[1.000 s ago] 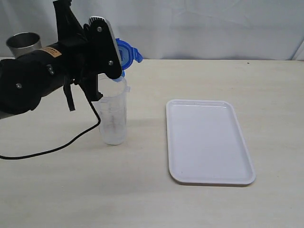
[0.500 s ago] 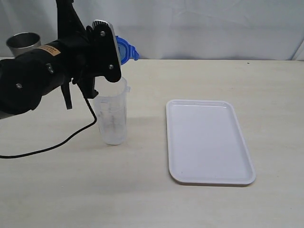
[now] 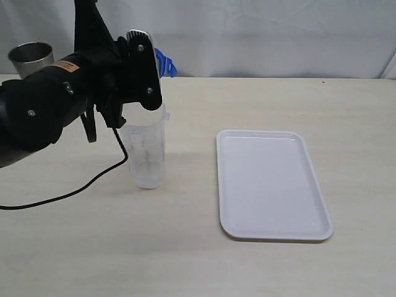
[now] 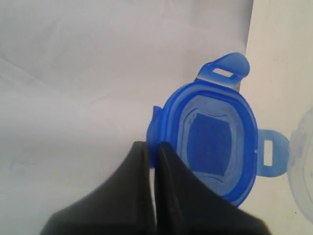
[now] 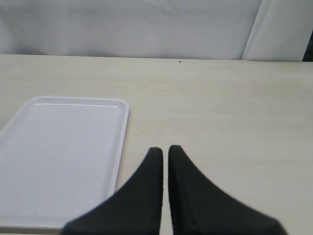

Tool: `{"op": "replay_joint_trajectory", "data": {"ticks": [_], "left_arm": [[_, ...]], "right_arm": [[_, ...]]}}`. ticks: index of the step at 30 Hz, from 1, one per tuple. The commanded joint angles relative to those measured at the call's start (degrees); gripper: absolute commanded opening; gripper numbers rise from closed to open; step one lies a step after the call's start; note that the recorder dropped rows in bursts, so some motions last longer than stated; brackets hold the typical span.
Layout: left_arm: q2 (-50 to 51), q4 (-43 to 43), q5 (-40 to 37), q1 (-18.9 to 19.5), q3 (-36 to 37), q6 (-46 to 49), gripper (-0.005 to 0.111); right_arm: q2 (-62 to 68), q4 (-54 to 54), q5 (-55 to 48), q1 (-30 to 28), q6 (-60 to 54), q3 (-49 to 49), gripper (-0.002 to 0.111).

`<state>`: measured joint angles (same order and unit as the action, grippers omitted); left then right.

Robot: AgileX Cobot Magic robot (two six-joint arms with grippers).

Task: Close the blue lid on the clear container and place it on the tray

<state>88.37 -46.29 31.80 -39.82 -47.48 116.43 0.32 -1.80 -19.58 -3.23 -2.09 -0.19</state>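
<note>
The blue lid (image 4: 215,142), roundish with slotted snap flaps, is held on edge above the open mouth of the clear container (image 3: 146,151), with its rim pinched by the left gripper (image 4: 152,146). In the exterior view the lid is largely hidden behind that gripper. The tray (image 3: 272,234) is set well apart from the container, a steel cup (image 3: 31,57) is seen behind the arm, and the right gripper (image 5: 165,149) is pressed together on nothing.

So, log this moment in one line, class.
left gripper: shut on blue lid | clear container: upright, uncovered | right gripper: shut, empty | tray: bare
</note>
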Motion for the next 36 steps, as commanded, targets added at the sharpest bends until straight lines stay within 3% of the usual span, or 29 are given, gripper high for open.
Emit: {"op": "replay_joint_trajectory", "data": {"ticks": [1, 7, 36], "left_arm": [[-0.4, -3.6, 0.7, -0.2, 0.0, 0.6, 0.000], [-0.4, -5.1, 0.5, -2.2, 0.0, 0.7, 0.000], [-2.1, -10.7, -0.3, -2.5, 0.0, 3.3, 0.000]], "right_arm": [[-0.3, 0.0, 0.0, 0.1, 0.0, 0.2, 0.004], [-0.3, 0.0, 0.0, 0.1, 0.0, 0.2, 0.004], [-0.3, 0.0, 0.0, 0.1, 0.0, 0.2, 0.004]]}}
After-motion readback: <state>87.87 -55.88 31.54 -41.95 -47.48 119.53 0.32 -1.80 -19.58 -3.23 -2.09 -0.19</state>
